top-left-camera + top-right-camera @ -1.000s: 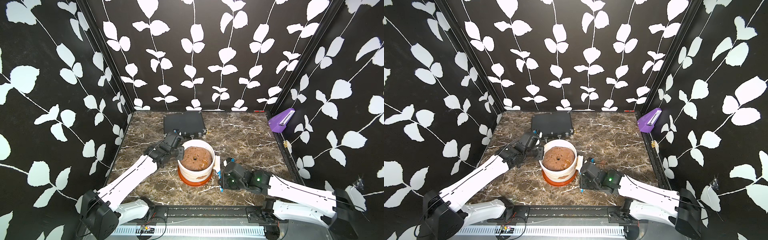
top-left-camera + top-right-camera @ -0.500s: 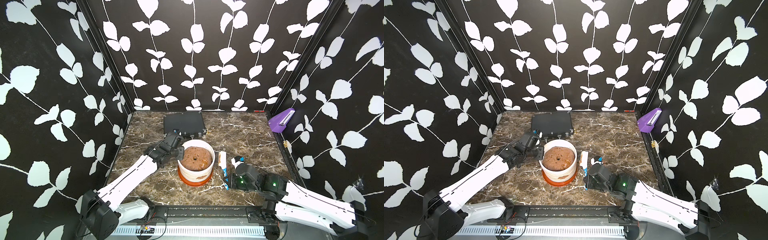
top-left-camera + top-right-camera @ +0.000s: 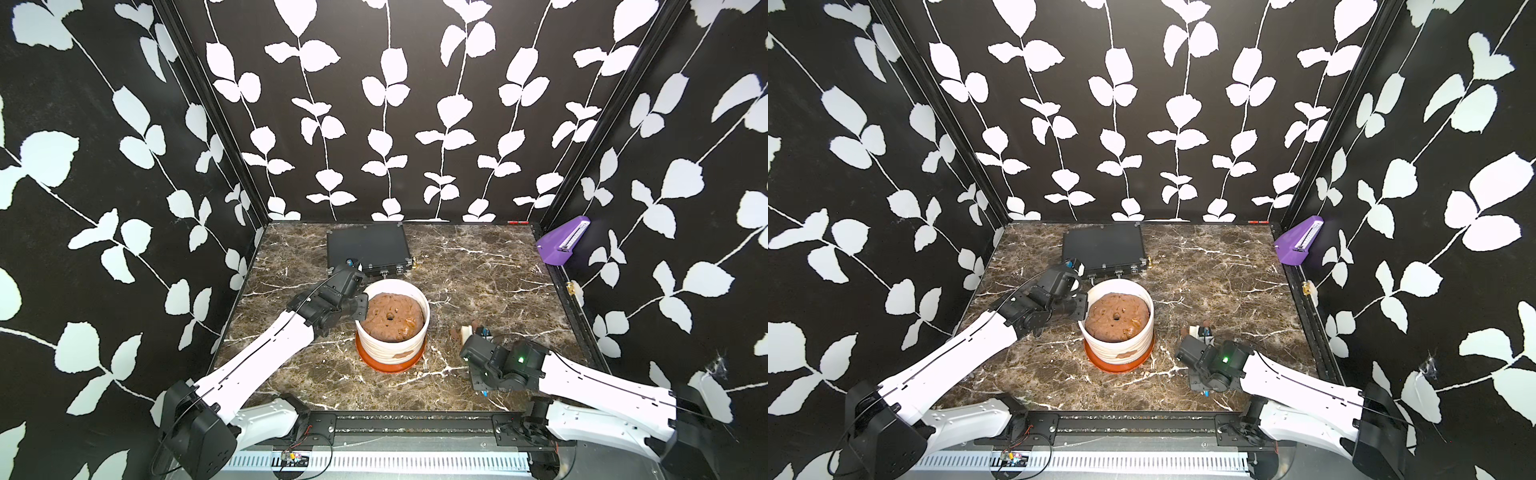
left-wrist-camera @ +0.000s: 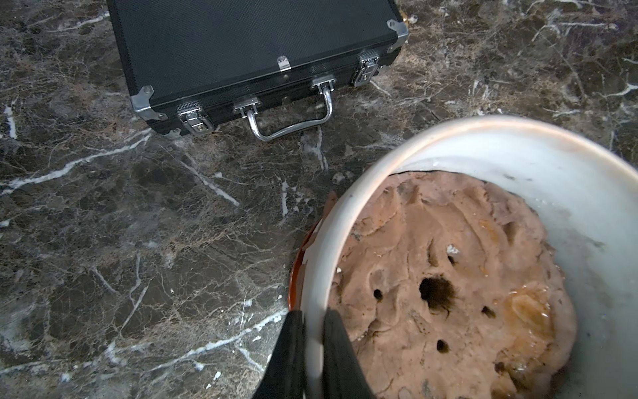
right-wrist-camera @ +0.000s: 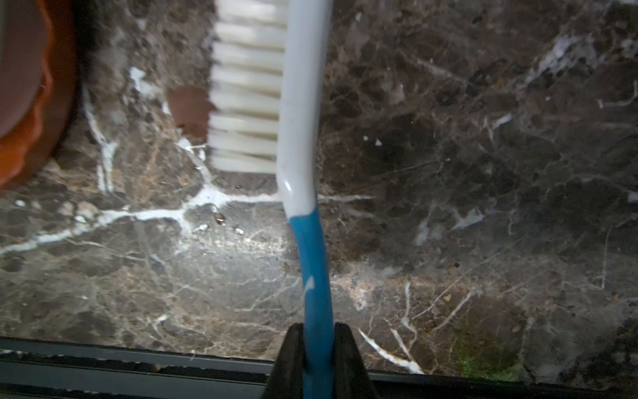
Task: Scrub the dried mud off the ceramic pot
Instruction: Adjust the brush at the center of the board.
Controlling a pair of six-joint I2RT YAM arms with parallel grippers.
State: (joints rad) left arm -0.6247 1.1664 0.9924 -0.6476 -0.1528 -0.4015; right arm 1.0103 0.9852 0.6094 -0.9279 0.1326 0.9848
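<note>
The pot (image 3: 376, 345) is steadied by the left gripper (image 4: 313, 316), clamped on its rim; the brush (image 5: 300, 103), clamped in the right gripper (image 5: 317, 331), is held off the mud (image 3: 401, 355).

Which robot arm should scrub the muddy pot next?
Right. The right pincer holds the blue-and-white plastic scrub brush beside the white ribbed ceramic pot, near its reddish-brown dried mud smear; the left pincer pinches its rim.

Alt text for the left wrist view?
Left gripper pinches the white rim of the ceramic pot, one finger inside, one outside. A lumpy brown mound with a central hole fills the pot; a black case lies beyond on the marble table.
</note>
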